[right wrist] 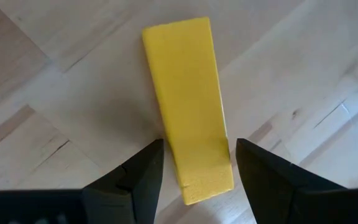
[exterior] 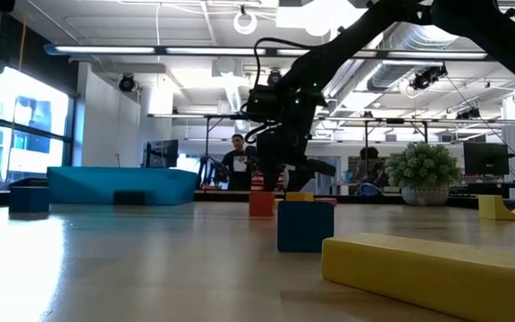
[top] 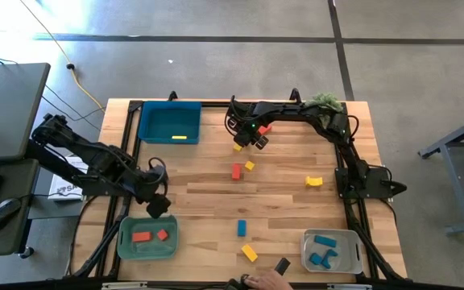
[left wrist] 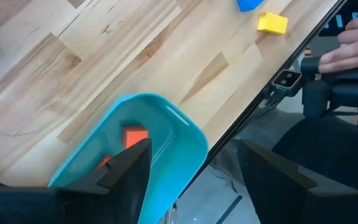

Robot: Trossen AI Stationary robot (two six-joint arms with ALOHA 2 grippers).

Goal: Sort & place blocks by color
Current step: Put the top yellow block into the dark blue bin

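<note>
Where fingers point(right wrist: 263, 180) part, yellow bar point(right wrist: 188, 102)

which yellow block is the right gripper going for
The long yellow bar lying flat between the open right gripper fingers, near the blue tray. The other loose yellow blocks lie farther out on the table.

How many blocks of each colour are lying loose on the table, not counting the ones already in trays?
Yellow blocks: 4
Red-orange blocks: 2
Blue blocks: 2
Total: 8
</note>
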